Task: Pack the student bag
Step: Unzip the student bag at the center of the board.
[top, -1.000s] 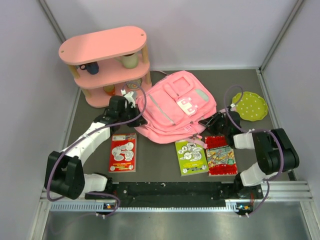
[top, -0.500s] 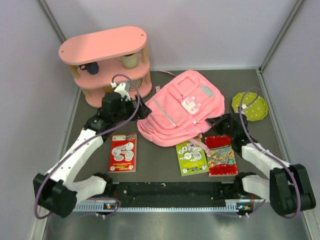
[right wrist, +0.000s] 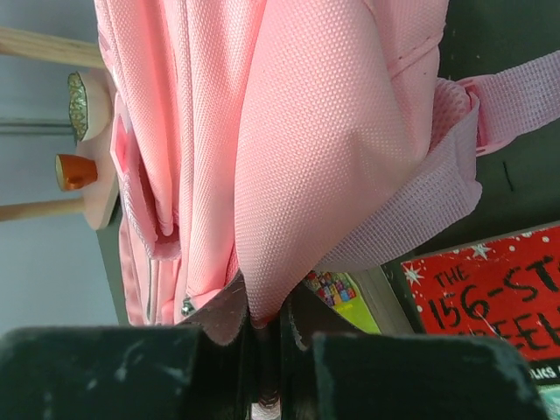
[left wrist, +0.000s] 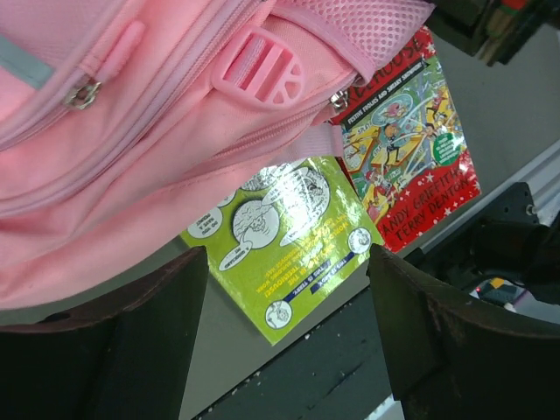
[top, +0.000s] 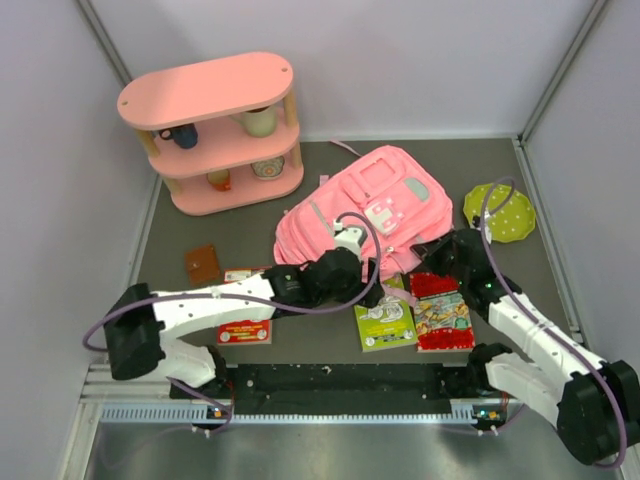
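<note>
Left end effector (left wrist: 284,343) relocated, open, right end effector (right wrist: 262,320) pinching rumpled pink student bag (top: 385,188)

I have free passage over the bare table (top: 240,235) between the pink shelf (top: 215,130) and the student bag (top: 385,195) at left, whereas the green plate (top: 500,212) blocks the right and the green book (top: 385,318) and red book (top: 442,315) block the near side.
</note>
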